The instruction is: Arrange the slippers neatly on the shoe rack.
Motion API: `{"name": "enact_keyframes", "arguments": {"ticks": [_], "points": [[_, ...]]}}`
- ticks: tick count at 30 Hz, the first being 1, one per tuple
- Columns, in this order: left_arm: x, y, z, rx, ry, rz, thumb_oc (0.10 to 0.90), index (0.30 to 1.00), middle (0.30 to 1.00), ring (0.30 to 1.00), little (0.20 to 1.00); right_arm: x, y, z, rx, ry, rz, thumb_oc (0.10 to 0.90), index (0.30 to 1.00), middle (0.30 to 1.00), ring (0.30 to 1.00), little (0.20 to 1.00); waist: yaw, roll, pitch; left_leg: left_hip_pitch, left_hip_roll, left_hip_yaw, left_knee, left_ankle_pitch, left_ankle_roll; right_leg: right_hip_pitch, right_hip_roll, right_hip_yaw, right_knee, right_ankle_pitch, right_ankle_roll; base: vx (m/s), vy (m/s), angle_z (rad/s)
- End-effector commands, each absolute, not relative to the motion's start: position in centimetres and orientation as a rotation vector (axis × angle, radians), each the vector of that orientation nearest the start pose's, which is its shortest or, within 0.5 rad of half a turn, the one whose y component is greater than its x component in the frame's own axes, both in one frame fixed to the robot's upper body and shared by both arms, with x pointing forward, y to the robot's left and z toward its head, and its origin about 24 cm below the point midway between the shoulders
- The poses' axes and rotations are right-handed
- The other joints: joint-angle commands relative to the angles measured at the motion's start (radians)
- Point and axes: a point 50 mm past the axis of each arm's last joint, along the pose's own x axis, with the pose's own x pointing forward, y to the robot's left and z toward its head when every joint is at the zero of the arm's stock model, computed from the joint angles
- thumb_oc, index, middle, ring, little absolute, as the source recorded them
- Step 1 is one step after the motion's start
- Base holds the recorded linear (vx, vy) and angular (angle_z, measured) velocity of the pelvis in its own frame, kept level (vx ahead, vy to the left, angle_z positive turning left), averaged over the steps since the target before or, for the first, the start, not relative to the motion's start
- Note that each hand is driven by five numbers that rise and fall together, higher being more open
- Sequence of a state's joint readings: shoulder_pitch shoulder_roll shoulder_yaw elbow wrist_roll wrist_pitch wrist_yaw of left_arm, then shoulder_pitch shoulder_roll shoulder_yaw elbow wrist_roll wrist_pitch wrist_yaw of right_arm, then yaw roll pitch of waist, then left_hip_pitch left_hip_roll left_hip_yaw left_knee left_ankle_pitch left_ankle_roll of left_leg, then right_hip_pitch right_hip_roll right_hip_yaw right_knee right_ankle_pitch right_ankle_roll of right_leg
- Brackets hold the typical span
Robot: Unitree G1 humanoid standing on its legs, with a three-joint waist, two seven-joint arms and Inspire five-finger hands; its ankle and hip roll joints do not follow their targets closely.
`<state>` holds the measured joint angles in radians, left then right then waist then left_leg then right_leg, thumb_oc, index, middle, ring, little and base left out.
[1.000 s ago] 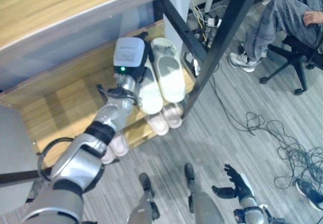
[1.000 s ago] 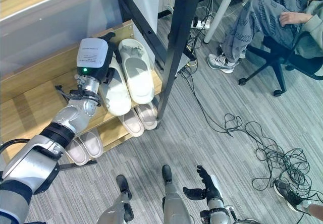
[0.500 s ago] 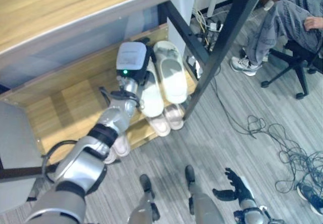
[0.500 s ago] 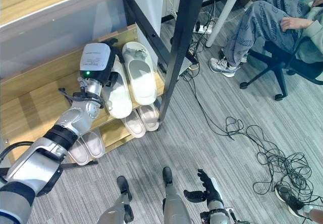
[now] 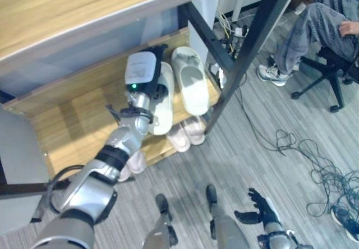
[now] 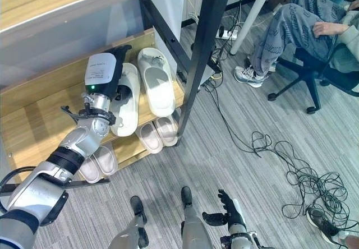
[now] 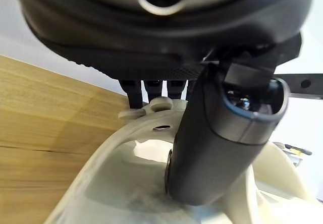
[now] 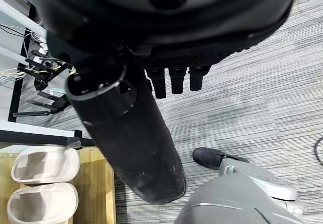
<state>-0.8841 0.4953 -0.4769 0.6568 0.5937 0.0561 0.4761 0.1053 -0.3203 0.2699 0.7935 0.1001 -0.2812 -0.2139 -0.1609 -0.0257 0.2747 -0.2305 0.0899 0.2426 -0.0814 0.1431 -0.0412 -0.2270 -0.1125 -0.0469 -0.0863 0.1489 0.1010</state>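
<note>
Two white slippers lie on the wooden shoe rack's [image 5: 73, 120] upper shelf. My left hand [image 5: 157, 51] reaches over the left slipper [image 5: 163, 100]. In the left wrist view its thumb [image 7: 222, 133] is pushed into the slipper [image 7: 116, 183] and its fingers [image 7: 151, 90] hook over the far rim, but the hand is open. This slipper lies slanted, heel toward the shelf's front. The right slipper [image 5: 190, 81] rests beside it with a narrow gap between them. My right hand [image 5: 261, 204] hangs low over the floor, open with fingers spread.
Two pairs of pale pink slippers [image 5: 188, 134] [image 5: 132, 162] sit on the lower shelf. A black slanted post [image 5: 247, 52] stands at the rack's right end. A person sits on an office chair [image 5: 320, 64] at the right. Loose cables [image 5: 314, 159] lie on the grey floor.
My left hand has pulled the left slipper toward the left, away from the right slipper, and its heel has swung left. The right hand stays put.
</note>
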Motion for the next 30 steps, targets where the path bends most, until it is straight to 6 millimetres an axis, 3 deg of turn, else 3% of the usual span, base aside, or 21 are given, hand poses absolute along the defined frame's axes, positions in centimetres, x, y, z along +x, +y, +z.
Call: {"name": "enact_keyframes", "arguments": {"ticks": [1, 15, 30], "points": [[39.0, 17.1, 22.8, 1.16, -0.632, 0.417, 0.8, 0.9, 0.9, 0.9, 0.9, 14.7, -24.4, -10.4, -0.361, 0.592, -0.161, 0.8, 0.9, 0.9, 0.9, 0.9, 0.023, 0.037, -0.06, 0.031, 0.022, -0.053, -0.006, -0.102, -0.047, 0.017, -0.002, -0.075, 0.023, -0.135, 0.057, 0.0, 0.0, 0.0], [38.8, 18.7, 22.4, 1.31, -0.609, 0.412, 0.8, 0.9, 0.9, 0.9, 0.9, 14.4, -24.1, -10.8, -0.362, 0.615, -0.148, 0.8, 0.9, 0.9, 0.9, 0.9, 0.029, 0.044, -0.072, 0.034, 0.022, -0.054, -0.006, -0.102, -0.047, 0.015, -0.001, -0.067, 0.025, -0.135, 0.056, 0.0, 0.0, 0.0], [37.8, 22.9, 20.4, 1.494, -0.521, 0.457, 0.8, 0.9, 0.9, 0.9, 0.9, 13.6, -23.5, -10.2, -0.346, 0.571, -0.124, 0.8, 0.9, 0.9, 0.9, 0.9, 0.032, 0.04, -0.081, 0.044, 0.029, -0.055, -0.006, -0.1, -0.052, 0.024, 0.004, -0.063, 0.027, -0.139, 0.058, 0.0, 0.0, 0.0]]}}
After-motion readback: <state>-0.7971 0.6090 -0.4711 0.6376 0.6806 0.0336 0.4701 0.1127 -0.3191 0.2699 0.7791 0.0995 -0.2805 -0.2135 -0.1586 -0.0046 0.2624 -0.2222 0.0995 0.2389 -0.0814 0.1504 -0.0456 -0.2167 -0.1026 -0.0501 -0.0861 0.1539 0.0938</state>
